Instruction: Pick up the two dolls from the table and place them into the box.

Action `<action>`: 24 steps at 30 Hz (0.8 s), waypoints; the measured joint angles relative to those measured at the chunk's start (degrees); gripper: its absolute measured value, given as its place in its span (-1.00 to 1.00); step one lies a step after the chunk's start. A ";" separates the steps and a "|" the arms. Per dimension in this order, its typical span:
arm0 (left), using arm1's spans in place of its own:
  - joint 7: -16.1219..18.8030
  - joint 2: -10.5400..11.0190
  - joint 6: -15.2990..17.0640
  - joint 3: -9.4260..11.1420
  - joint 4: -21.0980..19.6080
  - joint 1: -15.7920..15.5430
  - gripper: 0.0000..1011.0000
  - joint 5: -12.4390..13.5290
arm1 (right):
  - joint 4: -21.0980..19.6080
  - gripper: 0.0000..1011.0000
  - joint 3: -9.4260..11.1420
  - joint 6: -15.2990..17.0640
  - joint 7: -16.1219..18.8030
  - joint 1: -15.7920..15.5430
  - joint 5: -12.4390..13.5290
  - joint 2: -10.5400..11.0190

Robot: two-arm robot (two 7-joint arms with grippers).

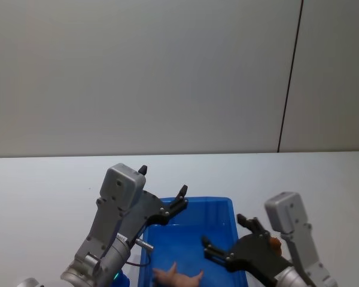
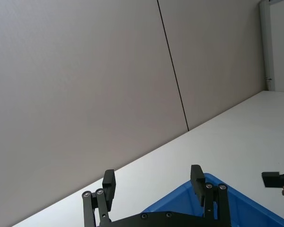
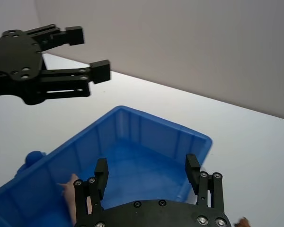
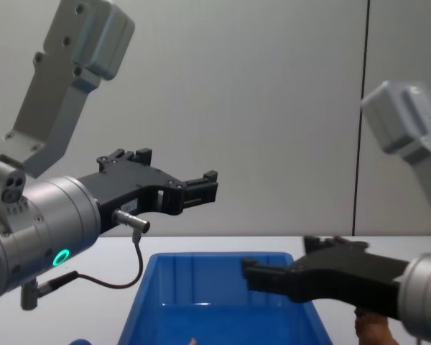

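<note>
Head view, and the blue box sits on the white table right in front of the robot, with both arms raised over it. Lying on the floor of the box, toward its near end, is the pale pink doll, the one thing inside that I can make out. The reddish-brown doll is outside, on the table just beside the box's right wall, mostly hidden behind the right arm. The left gripper hangs above the far left corner of the box, its two fingers spread wide apart with nothing between them. The right gripper is lower, out over the right side of the box, fingers likewise parted wide and holding nothing. Neither one is touching the box or either doll. From the right wrist you can see a blue toy on the table, tucked against the outside of the box's left wall
</note>
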 joint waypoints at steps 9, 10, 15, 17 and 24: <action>0.00 0.00 0.00 0.00 0.00 0.00 0.98 0.00 | -3.35 0.98 0.93 -0.14 -6.52 -3.25 0.83 1.75; 0.00 0.00 0.00 0.00 0.00 0.00 0.98 0.00 | -3.61 0.98 1.02 -0.14 -7.24 -3.55 0.92 1.91; 0.00 0.00 0.00 0.00 0.00 0.00 0.98 0.00 | -5.27 0.98 1.68 -0.11 -10.87 -5.64 1.43 2.98; 0.00 0.00 0.00 0.00 0.00 0.00 0.98 0.00 | -5.58 0.98 1.82 -0.07 -11.70 -6.12 1.55 3.22; 0.00 0.00 0.00 0.00 0.00 0.00 0.98 0.00 | -6.24 0.98 2.35 0.22 -14.52 -7.89 2.26 3.98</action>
